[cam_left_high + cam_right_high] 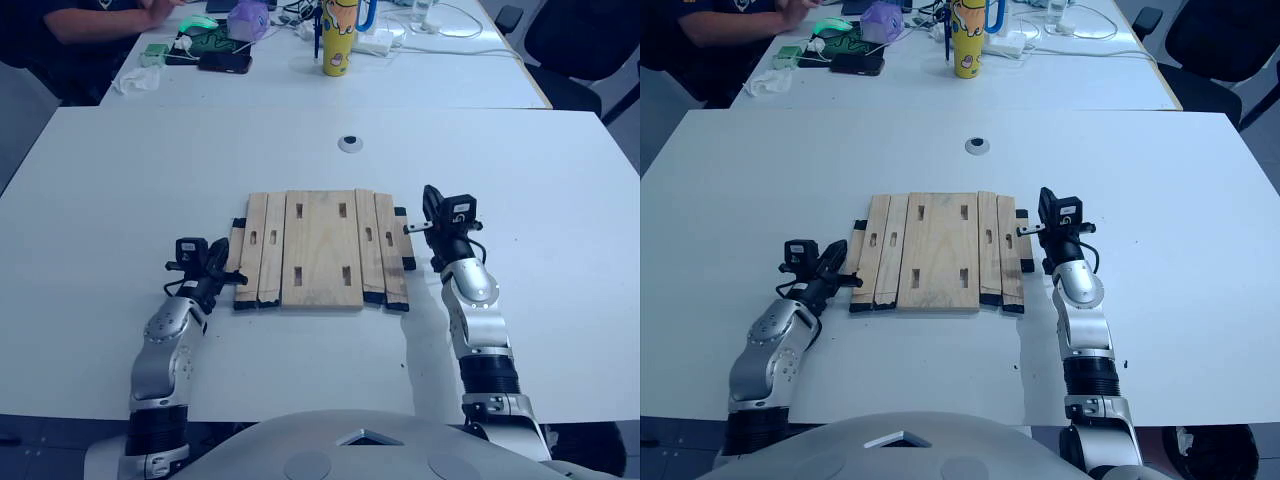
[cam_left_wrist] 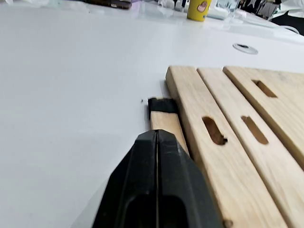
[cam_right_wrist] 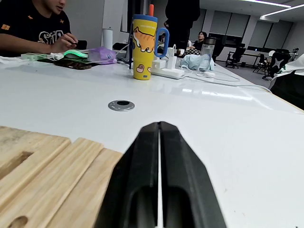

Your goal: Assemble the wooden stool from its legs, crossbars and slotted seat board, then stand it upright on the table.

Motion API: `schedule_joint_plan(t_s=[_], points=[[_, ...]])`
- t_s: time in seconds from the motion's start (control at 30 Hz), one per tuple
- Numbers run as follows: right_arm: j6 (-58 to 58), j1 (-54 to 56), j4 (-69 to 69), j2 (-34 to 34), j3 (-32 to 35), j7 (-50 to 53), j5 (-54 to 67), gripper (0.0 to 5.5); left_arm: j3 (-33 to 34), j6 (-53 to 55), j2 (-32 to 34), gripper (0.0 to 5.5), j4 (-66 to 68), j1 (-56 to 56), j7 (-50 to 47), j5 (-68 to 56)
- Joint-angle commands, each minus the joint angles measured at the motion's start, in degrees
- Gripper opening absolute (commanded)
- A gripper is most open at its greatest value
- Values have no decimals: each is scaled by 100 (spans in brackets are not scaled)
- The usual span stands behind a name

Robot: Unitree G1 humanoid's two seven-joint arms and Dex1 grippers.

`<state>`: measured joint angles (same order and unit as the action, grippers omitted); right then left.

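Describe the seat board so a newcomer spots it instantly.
On the near white table lies a row of planks. The seat board is the middle one: widest, with four slots and no black tips, unlike its narrow neighbours.

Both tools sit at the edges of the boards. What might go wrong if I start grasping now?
1. The pale wooden slotted boards lie flat, packed edge to edge: little gap to get under, so a push may slide the whole row.
2. The left tool and right tool are both shut; unopened, the left would likely just shove the narrow black-capped wooden strip next to it.
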<state>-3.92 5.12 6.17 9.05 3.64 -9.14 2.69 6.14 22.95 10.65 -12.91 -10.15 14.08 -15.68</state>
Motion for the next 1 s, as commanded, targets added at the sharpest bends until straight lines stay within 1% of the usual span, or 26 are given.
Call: schedule_joint_plan(t_s=[0.03, 0.23, 0.33, 0.43, 0.77, 1.0], points=[[65, 40, 0, -18, -28, 1, 3, 0, -4, 324, 152, 1, -238, -84, 121, -98], [68, -3, -43, -30, -26, 26, -1, 0, -180, 775, 356, 1, -564, -103, 382, -250], [72, -14, -59, -34, -31, 25, -4, 0, -230, 1182, 495, 1, -525, -141, 369, -211], [75, -18, -64, -39, -35, 17, -3, 0, -191, 1360, 533, 1, -456, -140, 289, -167], [87, -40, -94, -59, -45, 9, -14, 0, -183, 1401, 643, 1, -368, -134, 119, 61], [90, -17, -69, -56, -54, -4, -19, 0, 118, 1086, 836, 1, -154, 3, -67, 338]])
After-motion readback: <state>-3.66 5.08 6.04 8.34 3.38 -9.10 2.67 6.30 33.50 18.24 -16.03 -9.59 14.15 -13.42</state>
